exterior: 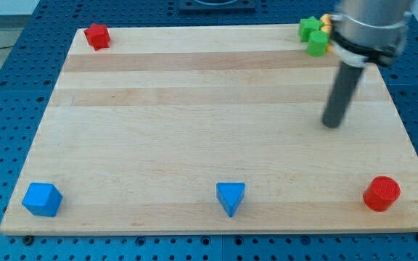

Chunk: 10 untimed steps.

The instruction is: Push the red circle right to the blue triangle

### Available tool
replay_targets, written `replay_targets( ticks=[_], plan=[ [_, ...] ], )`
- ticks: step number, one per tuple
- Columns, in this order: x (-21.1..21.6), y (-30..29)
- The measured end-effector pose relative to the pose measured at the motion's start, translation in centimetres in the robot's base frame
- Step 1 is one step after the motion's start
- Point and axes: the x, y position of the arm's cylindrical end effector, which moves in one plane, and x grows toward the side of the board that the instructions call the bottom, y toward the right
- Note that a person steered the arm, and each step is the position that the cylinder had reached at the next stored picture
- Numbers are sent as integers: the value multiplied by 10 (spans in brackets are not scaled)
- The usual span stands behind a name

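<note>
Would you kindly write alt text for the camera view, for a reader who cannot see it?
My tip rests on a wooden board, well above the red circle at the view's bottom right. A blue triangle sits bottom centre, a blue cube bottom left, a red block top left, green blocks top right.

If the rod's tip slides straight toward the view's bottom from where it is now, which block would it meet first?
Probably none: below my tip the board looks free to its edge. The red circle lies to the right of that line, the blue triangle far to its left.
</note>
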Motion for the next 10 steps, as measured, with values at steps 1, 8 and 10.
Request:
replay_targets(
  ticks=[1,8,10],
  plan=[
    [29,78],
    [124,-50],
    [124,-92]
  ],
)
